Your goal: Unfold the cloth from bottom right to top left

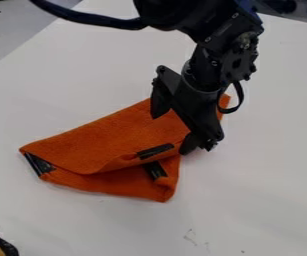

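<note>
The hand (176, 125) hangs down, fingers (160, 102) spread apart.

Soft, even, middling light lies over the counter (262, 200), pale across its whole top and a little greyer toward the right edge. The source is hard to tell. A faint, soft-edged shadow hugs the near side of the cloth (109, 140), and the fold darkens where it tucks under. Small glints pick out the bolts on the arm (226, 45), while the pincer (172, 131) sinks into near-black. A dull sheen marks the strip (39, 164) at the cloth's left corner.
</note>
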`<state>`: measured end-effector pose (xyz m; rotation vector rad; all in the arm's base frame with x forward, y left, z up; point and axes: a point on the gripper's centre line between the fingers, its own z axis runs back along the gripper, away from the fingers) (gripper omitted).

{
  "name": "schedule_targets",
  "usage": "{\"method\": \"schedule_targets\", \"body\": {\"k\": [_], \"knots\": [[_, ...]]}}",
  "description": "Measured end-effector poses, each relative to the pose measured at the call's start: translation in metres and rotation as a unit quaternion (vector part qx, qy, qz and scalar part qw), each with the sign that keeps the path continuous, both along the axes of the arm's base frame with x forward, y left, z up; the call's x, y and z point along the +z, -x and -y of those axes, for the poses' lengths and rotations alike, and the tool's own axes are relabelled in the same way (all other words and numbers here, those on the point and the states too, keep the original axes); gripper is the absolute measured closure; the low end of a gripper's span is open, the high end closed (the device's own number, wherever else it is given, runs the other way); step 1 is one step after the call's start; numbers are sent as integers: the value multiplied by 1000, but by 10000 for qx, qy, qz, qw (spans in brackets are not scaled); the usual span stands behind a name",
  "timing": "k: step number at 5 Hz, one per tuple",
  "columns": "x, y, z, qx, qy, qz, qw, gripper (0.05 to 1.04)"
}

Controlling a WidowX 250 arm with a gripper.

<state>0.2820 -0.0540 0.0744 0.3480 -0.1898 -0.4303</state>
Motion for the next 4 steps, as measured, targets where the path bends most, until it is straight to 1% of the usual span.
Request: {"method": "schedule_targets", "body": {"k": [1,2,3,4], "knots": [[-7,2,-1,21,-44,-114,9999,82],[-9,6,-8,78,-194,-122,9997,82],[-17,11,-27,320,-277,-115,9990,82],[-19,9,-38,440,-240,-87,9987,82]]}}
